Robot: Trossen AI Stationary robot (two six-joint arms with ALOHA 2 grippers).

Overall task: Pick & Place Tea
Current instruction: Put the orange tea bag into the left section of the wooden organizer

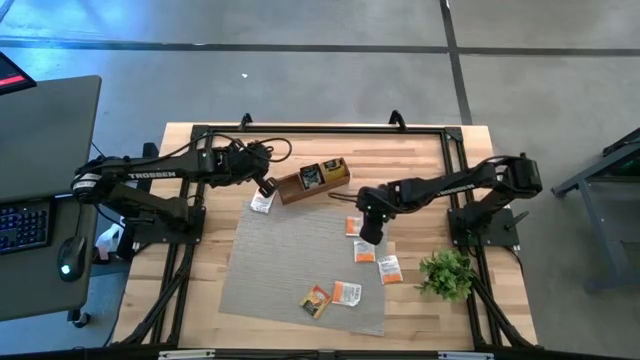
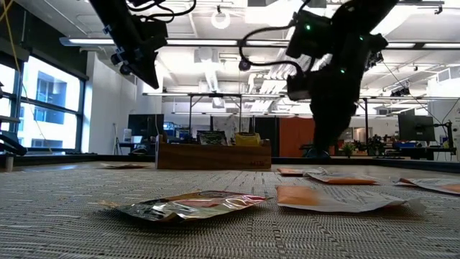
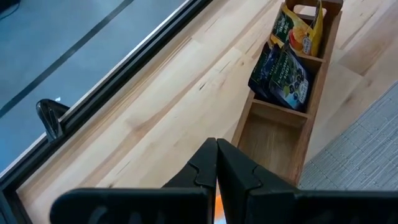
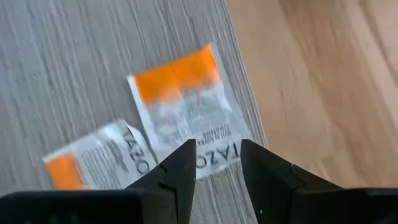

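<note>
A: Tea sachets (image 1: 361,251) lie scattered flat on the grey mat (image 1: 260,270): two white-and-orange ones near its right edge, another (image 1: 388,269) just off it on the wood, a pair toward the near edge (image 1: 346,293), one white one (image 1: 262,202) by the wooden box (image 1: 312,181).

B: Inside the box?

A: Two compartments hold upright sachets, a dark one (image 3: 281,73) and a yellow-orange one (image 3: 298,34). The compartment nearest the left wrist camera shows bare wood.

B: Right claw (image 4: 216,165)?

A: Fingers apart, nothing between them, poised over a white-and-orange sachet (image 4: 186,112) that overlaps a second (image 4: 99,158) at the mat's edge. Not touching, as far as I can tell.

B: Left claw (image 3: 216,163)?

A: Fingers pressed together, hanging above the left end of the box. A sliver of orange shows below them; can't tell what it is.

B: Anything else on the worktop (image 1: 420,165)?

A: Small green plant (image 1: 446,272), right side, clear of the mat.
</note>
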